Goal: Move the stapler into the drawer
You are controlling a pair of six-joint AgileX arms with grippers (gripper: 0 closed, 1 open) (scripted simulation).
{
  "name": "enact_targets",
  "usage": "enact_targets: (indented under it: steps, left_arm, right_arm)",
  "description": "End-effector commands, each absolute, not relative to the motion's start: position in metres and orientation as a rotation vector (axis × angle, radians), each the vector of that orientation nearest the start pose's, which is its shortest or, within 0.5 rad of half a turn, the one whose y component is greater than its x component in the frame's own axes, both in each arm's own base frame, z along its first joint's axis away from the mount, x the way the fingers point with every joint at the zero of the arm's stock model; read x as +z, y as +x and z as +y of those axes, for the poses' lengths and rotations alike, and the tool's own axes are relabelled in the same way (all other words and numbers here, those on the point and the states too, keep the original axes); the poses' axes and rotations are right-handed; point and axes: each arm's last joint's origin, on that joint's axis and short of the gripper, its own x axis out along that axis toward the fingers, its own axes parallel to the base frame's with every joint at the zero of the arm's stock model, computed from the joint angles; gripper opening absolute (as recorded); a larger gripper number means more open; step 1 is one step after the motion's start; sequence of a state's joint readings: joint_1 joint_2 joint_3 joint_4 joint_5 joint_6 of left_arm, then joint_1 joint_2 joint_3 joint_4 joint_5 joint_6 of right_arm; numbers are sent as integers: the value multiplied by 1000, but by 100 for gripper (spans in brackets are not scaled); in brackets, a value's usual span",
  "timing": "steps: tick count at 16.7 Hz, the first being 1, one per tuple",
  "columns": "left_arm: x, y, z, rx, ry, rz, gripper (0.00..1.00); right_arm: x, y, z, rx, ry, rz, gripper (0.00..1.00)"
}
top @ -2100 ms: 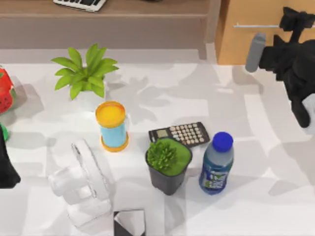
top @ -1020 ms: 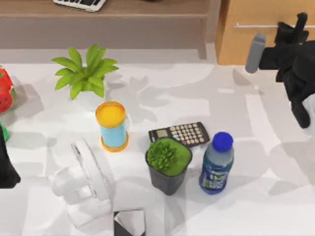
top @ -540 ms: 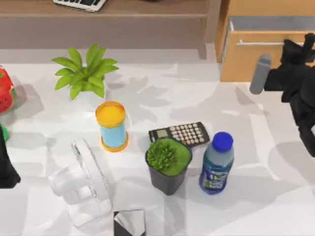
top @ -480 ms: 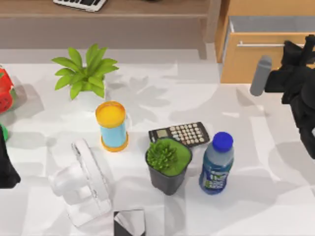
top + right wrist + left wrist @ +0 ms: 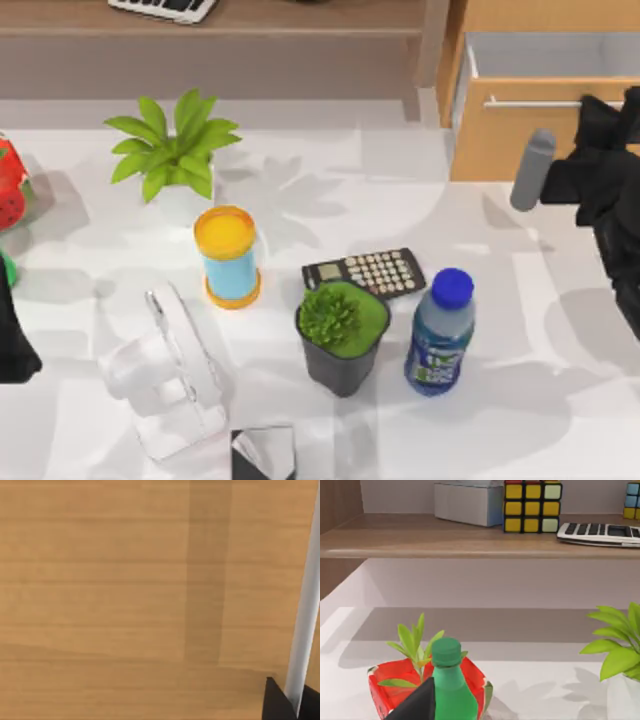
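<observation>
My left arm [image 5: 14, 345] is parked at the table's left edge. The dark, silver-topped object [image 5: 263, 452] at the front edge is probably the stapler. At far right, my right gripper [image 5: 606, 108] is clamped narrow on the handle [image 5: 306, 600] of the partly open drawer [image 5: 520, 140].

Risk: an off-axis pull lets the thin bar slip free. The fan [image 5: 170, 370] and potted plant [image 5: 340, 335] flank the stapler and could topple.

The white table [image 5: 500, 420] is crowded. A brown shelf [image 5: 250, 15] runs behind.
</observation>
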State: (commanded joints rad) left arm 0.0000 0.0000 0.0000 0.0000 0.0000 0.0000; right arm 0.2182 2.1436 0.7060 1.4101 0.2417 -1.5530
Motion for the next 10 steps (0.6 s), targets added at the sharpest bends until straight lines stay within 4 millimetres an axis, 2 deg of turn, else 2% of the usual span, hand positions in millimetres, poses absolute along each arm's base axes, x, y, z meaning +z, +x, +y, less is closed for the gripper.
enact_targets:
  steps: [5, 10]
  left_arm:
    - [160, 106, -1, 0, 0, 0, 100]
    - [160, 106, -1, 0, 0, 0, 100]
  right_arm:
    - [86, 310, 71, 5, -1568, 16, 0]
    - [87, 306, 71, 1, -1570, 15, 0]
